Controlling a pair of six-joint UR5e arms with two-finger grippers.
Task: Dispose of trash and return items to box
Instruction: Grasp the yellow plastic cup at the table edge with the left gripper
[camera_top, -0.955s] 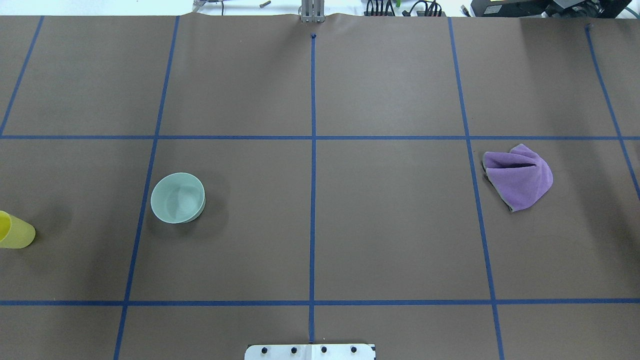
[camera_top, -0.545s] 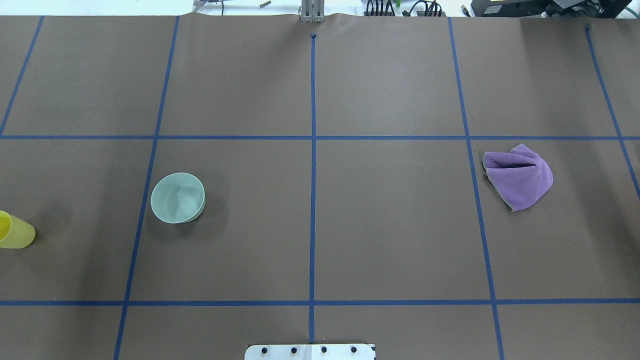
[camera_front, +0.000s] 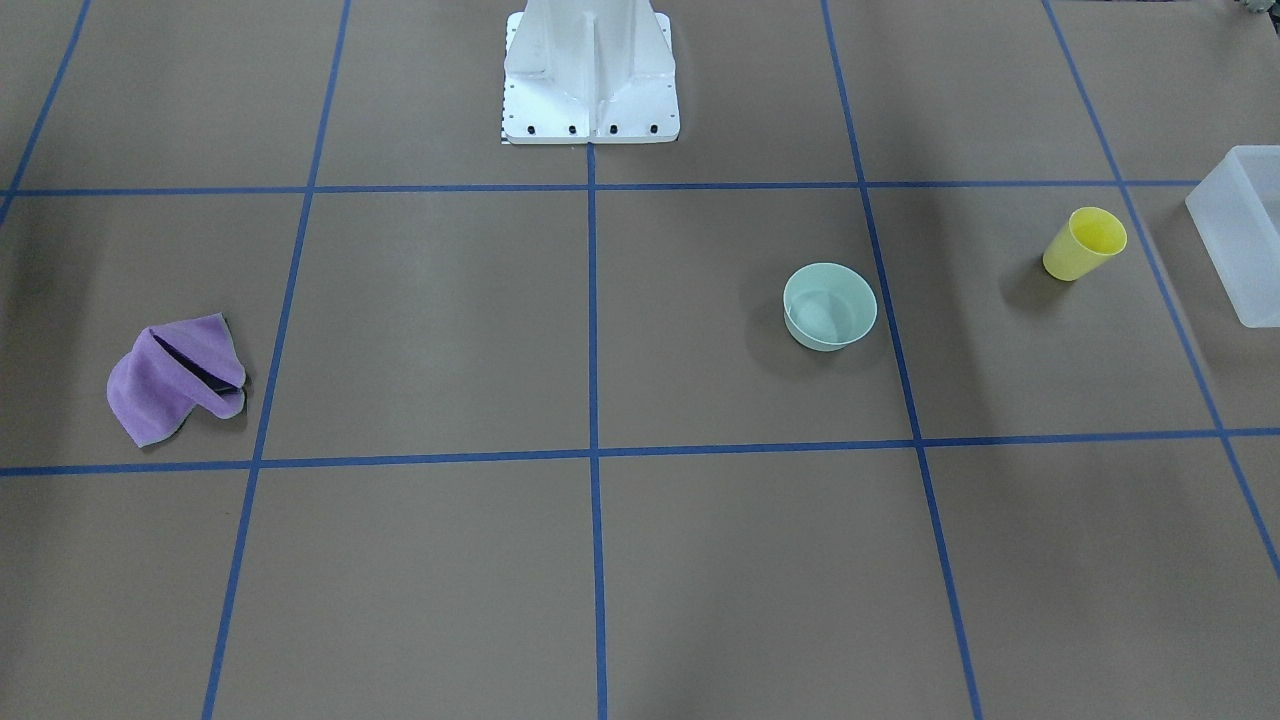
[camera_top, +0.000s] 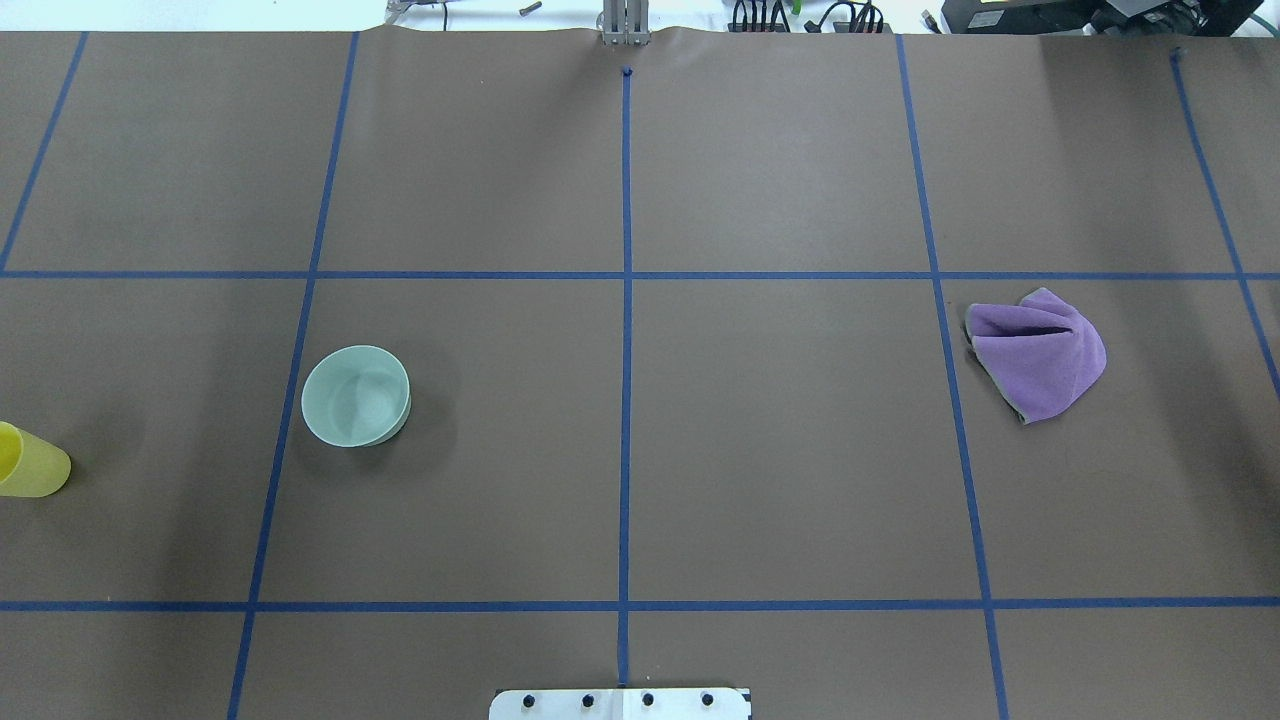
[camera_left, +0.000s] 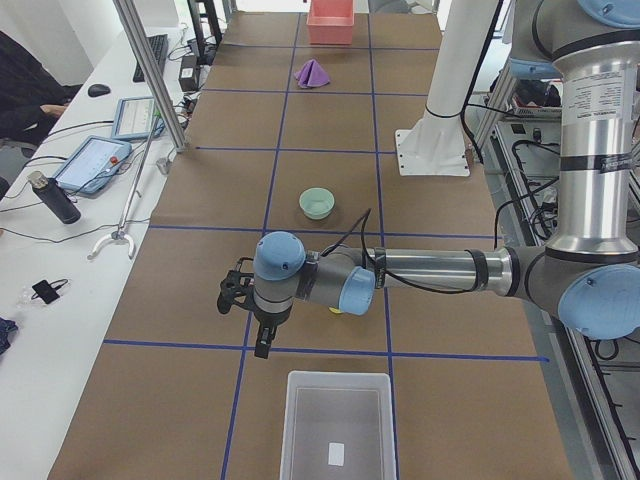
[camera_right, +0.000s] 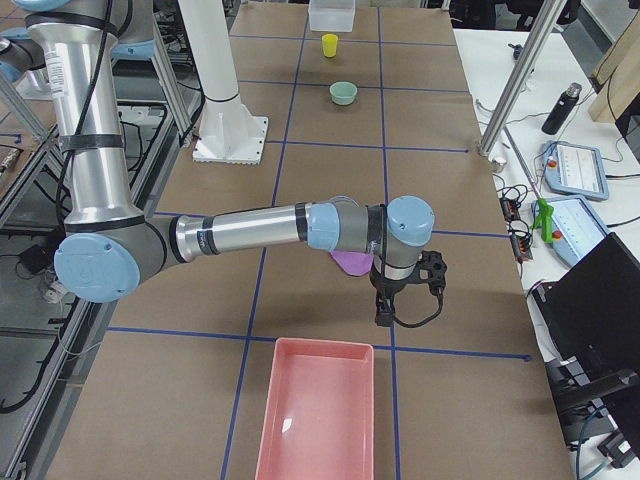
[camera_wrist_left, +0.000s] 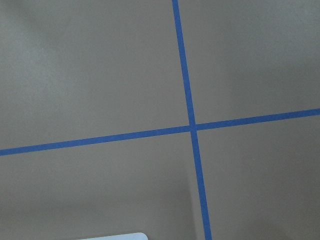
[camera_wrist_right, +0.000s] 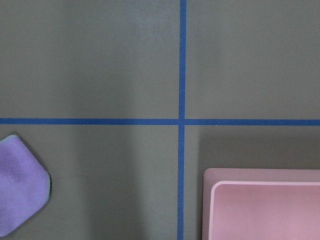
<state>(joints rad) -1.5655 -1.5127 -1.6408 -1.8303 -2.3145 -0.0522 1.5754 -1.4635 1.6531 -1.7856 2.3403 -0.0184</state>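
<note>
The left gripper (camera_left: 262, 342) hangs well above the table (camera_top: 780, 450), near the box (camera_left: 290, 420) corner; can't tell if its jaws are apart or together. The right gripper (camera_right: 383, 312) hangs just beside the purple cloth (camera_front: 175, 378), near the pink tray (camera_right: 320, 343); jaws also can't tell. The yellow cup (camera_front: 1083, 243) stands upright between the bowl (camera_front: 829, 306) and the box, apart from both. The mint bowl sits upright on the table.

cup (camera_front: 1083, 244): yellow
bowl (camera_front: 829, 306): pale mint green
box (camera_front: 1244, 231): frosted white
cloth (camera_top: 1038, 353): purple
tray (camera_right: 318, 412): pink
surface (camera_top: 780, 450): brown, blue tape grid
</note>
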